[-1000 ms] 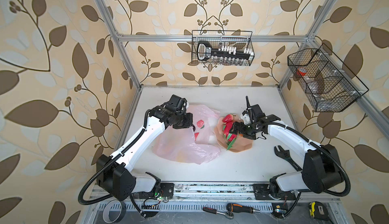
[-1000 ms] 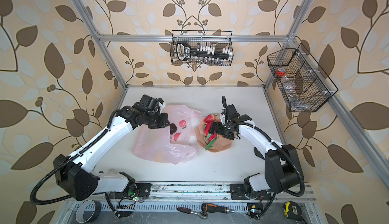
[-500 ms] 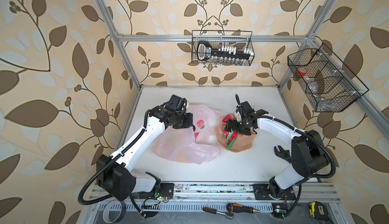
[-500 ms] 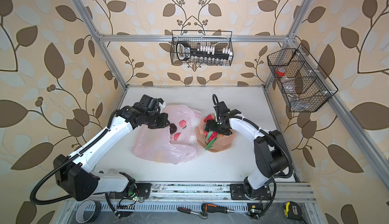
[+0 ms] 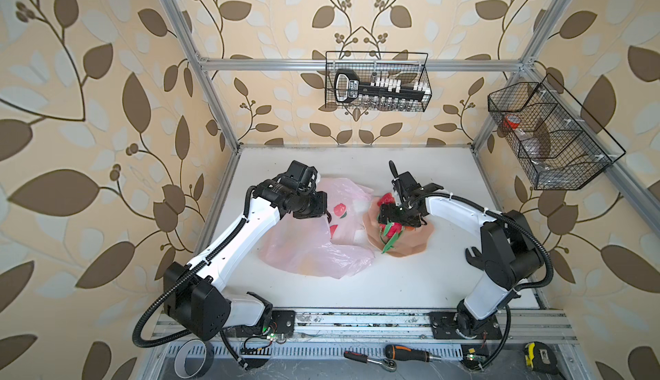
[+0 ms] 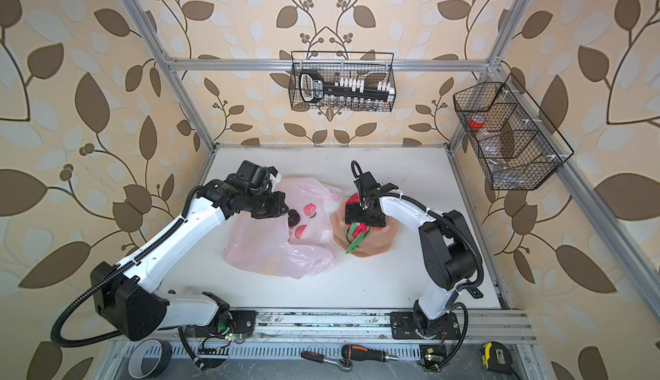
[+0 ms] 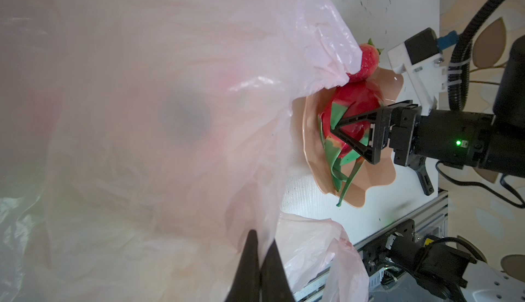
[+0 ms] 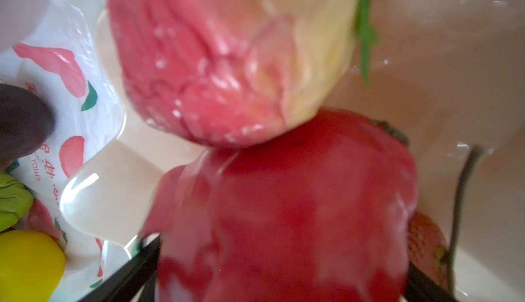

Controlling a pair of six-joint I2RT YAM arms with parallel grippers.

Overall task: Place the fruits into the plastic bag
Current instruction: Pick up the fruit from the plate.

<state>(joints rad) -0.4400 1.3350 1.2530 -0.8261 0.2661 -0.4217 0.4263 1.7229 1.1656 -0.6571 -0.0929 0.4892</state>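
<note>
Take the table as a clock face with twelve at the back wall: the plastic bag (image 5: 303, 253) sprawls from the centre toward nine, and the peach plate (image 5: 410, 247) lies just beside it at three. By my reckoning the job is about half done. A dark brown fruit (image 8: 22, 121), a green fruit (image 8: 11, 201) and a yellow fruit (image 8: 28, 263) lie on the bag's printed sheet at its mouth (the red shapes around them are print, not fruit). The plate holds the dragon fruit (image 7: 355, 107), a pink-red fruit (image 8: 227, 59) against it at twelve, and a small bumpy orange-red fruit at its three-o'clock side. The left gripper (image 7: 260, 246) is pinched tight on a fold of the bag's film, holding the mouth raised. The right gripper (image 8: 284, 255) has its jaws spread wide, one on either side of the dragon fruit. Whether they press it I cannot tell, and the fruit rests on the plate. In the way, the raised film droops over the plate's rim by the pink-red fruit, the neighbours crowd the dragon fruit, and its long green leaves trail past the six-o'clock rim. Off the path, a wire basket (image 5: 376, 85) hangs at twelve, a second basket (image 5: 550, 135) at two, and a screwdriver (image 5: 410, 354) lies on the front rail at six.
</note>
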